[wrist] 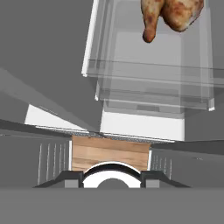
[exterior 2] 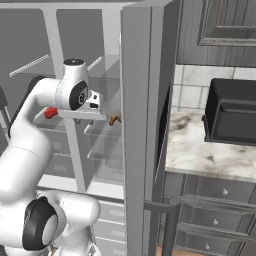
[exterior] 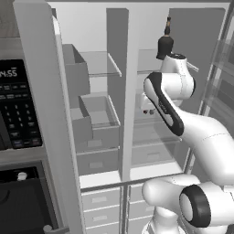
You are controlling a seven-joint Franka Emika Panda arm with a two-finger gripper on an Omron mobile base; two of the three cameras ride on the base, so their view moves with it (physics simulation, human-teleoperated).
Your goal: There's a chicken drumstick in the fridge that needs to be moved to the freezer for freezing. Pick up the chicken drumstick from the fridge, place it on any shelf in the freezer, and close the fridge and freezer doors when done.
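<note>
The golden-brown, lumpy chicken drumstick lies on a clear glass shelf inside the fridge, near the shelf's middle, ahead of the hand and a little to one side in the hand view. Its thin bone end points back toward the fingers. The fingers hold nothing; how far they are open I cannot tell.

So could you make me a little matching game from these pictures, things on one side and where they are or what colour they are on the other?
Things:
1. chicken drumstick
2. dark bottle
3. microwave keypad
4. black toaster oven

Places:
A. marble counter, right of the fridge
B. clear glass fridge shelf, golden-brown
C. left of the freezer door
D. upper fridge shelf, behind the arm

Pairs: 1-B, 2-D, 3-C, 4-A
</note>
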